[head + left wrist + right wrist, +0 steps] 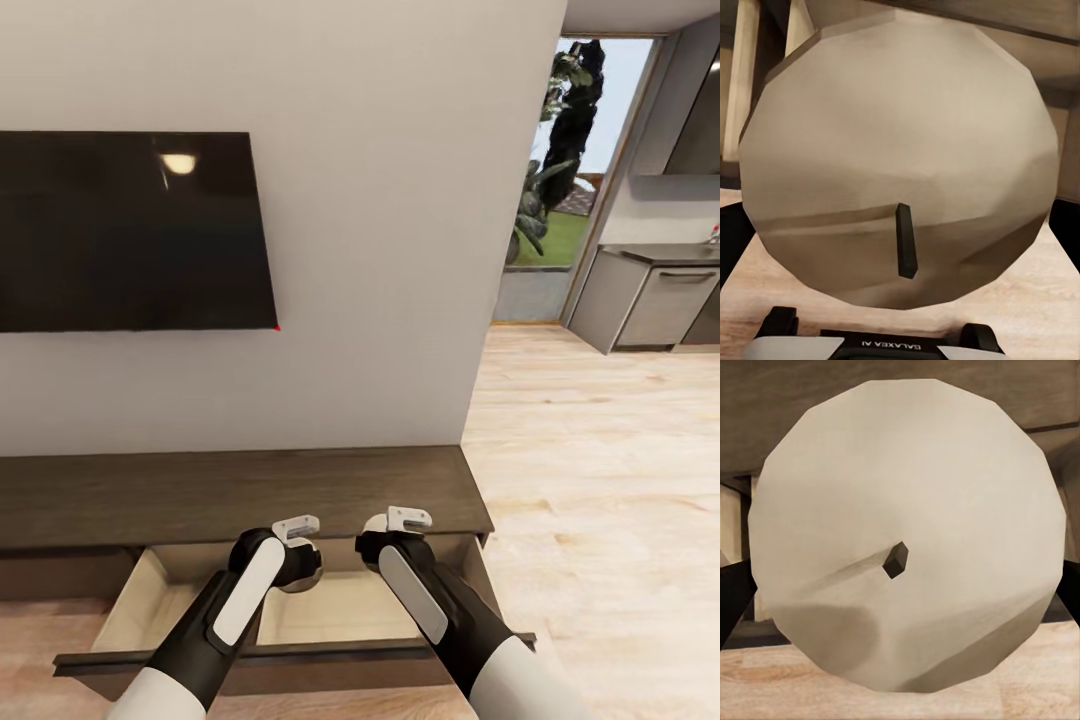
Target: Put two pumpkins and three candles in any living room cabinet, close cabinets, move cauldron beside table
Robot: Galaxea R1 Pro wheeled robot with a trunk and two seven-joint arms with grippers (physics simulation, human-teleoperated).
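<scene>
The long dark-brown cabinet stands against the wall, its right-hand drawer pulled out and showing a pale beige inside. Both arms reach over that drawer. My left gripper is shut on a grey-brown candle, whose round top and dark wick face the left wrist camera. My right gripper is shut on a second candle, with its wick at the centre. Dark fingers flank this candle. Pumpkins, the third candle, the cauldron and the table are out of view.
A black TV hangs on the white wall above the cabinet. To the right, light wood floor runs toward grey kitchen cupboards and a glass door with a plant behind it.
</scene>
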